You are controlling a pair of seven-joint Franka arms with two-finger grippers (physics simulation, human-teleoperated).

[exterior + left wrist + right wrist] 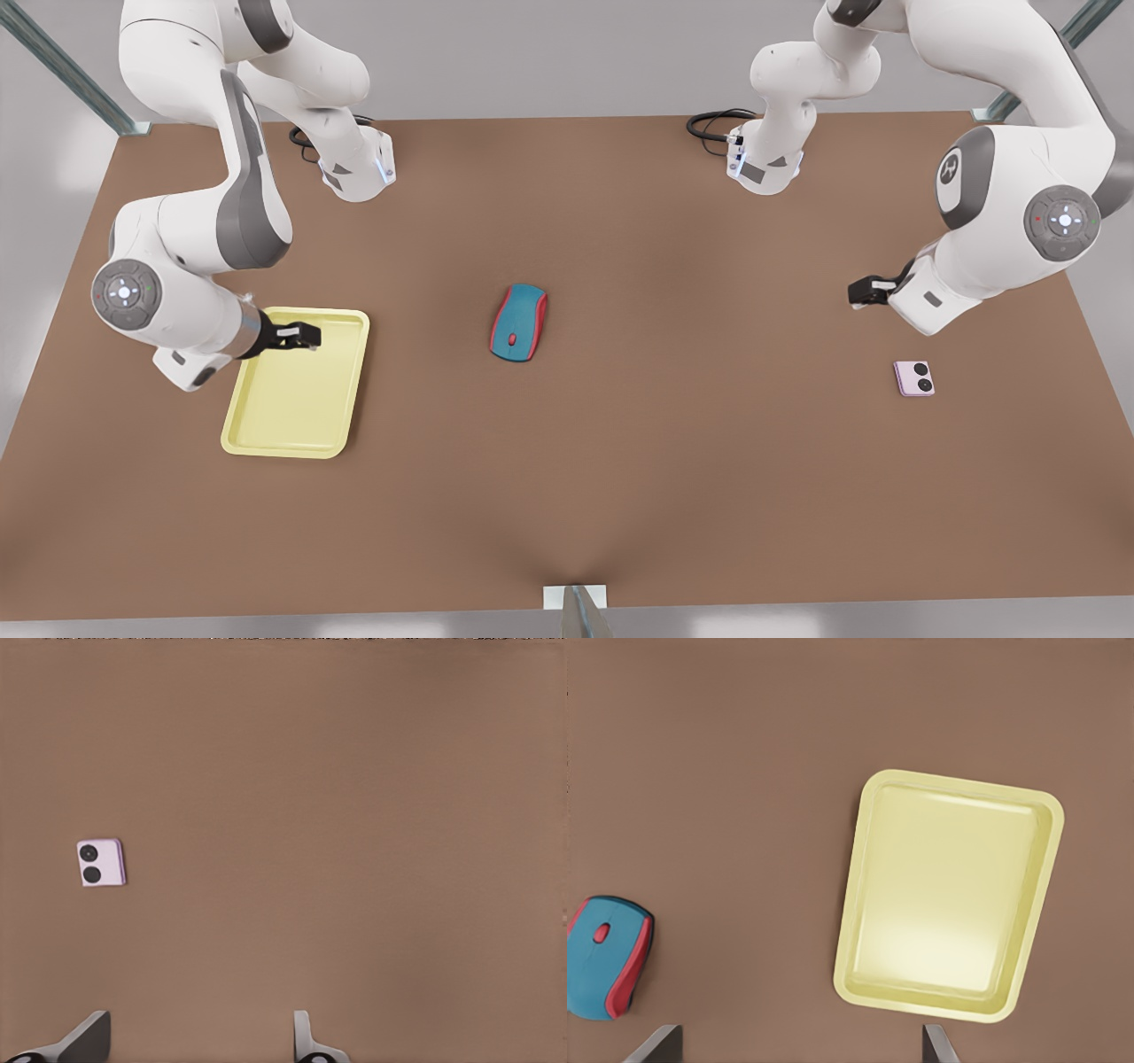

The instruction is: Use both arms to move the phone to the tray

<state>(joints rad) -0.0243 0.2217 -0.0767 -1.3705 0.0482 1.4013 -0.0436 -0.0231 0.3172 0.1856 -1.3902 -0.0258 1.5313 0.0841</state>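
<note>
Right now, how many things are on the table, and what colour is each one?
Pink: 1, the phone
Yellow: 1, the tray
Teal and red: 1, the mouse
Total: 3

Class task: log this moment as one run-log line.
left gripper: open, near phone | right gripper: open, above tray | phone: on table
</note>
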